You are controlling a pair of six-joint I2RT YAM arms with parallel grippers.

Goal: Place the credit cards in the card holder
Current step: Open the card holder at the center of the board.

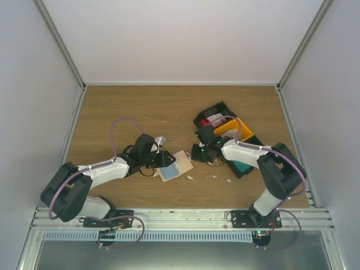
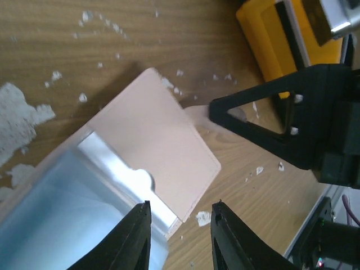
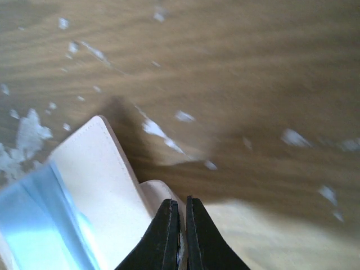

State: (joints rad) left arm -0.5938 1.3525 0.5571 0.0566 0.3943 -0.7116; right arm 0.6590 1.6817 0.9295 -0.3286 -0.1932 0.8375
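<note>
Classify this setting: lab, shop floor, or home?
Probably a lab robot test cell: plain white panel walls on aluminium framing, a wood-grain tabletop, and two black-and-white arms bolted to a slotted metal rail.

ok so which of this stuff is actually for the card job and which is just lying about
For the job:
- card holder, lying open
- credit cards, sitting in the black bin

Just lying about:
- yellow bin
- the black bin itself, beyond holding the cards
</note>
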